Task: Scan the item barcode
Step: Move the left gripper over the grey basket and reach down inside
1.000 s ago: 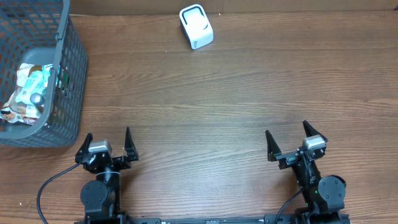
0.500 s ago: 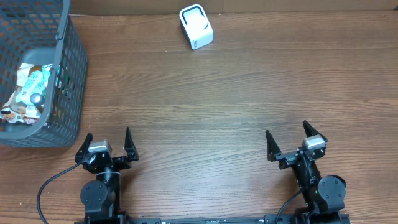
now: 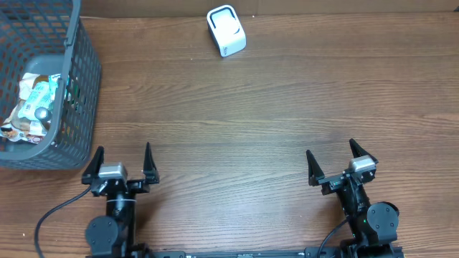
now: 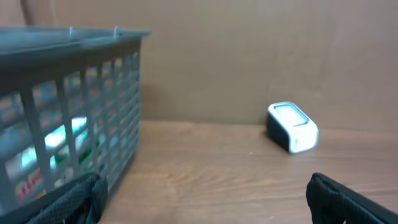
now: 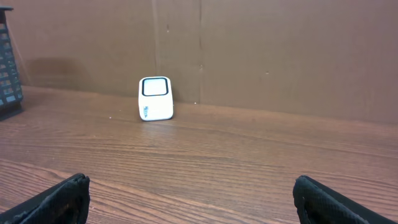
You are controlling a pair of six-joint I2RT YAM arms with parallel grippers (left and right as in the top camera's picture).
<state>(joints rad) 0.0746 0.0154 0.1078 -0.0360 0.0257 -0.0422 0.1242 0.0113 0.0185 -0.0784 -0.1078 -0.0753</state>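
A wooden tabletop (image 3: 237,122) is backed by a cardboard wall (image 5: 280,56). The scanner (image 3: 226,31) is stood at the far edge with its window turned toward the arms, presumably so a barcode can be shown to it. The items (image 3: 32,107) are heaped in the basket (image 3: 80,86) at the far left corner. The left fingers (image 3: 148,159) and right fingers (image 3: 312,168) are spread wide and empty at the near edge, apparently readied for a pick.

Soft, even light from above makes the overhead view bright and sharp, with only faint shadows on the wooden table (image 3: 272,107), whereas the left wrist view is dimmer and blurred, the basket (image 4: 68,106) at its left and the scanner (image 4: 292,127) smeared, and the right wrist view is crisp.
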